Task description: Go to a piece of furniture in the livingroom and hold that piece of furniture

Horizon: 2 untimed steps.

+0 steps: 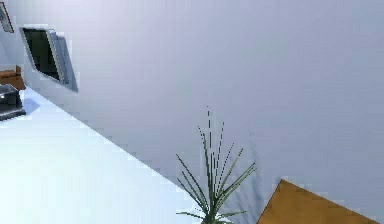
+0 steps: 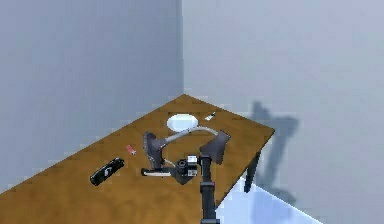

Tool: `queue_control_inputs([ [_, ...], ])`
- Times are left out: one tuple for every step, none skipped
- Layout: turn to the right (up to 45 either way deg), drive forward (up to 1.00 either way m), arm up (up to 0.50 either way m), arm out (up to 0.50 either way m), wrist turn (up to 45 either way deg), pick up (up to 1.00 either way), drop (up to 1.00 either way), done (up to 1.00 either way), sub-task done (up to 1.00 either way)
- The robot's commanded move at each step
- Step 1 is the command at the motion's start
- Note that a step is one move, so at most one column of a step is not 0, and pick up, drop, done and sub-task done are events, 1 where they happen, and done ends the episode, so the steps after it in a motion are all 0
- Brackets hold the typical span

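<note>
Wooden desk (image 2: 80,165) is being faced by the tool (image 2: 152,172), its grip not being shown; the plate (image 2: 183,121) on the desk is being endangered by any sweep.

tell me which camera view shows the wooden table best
The arm side view. The wooden table shows there with most of its top, a leg and a white plate on it. The forward view shows a brown corner of it at its bottom right, beside a spiky plant.
</note>
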Motion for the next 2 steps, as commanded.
queue_control_inputs([
  [0.0, 0.00, 0.10, 0.00, 0.0, 0.00, 0.00, 0.00, 0.00],
  [0.0, 0.00, 0.00, 0.00, 0.0, 0.00, 0.00, 1.00, 0.00],
])
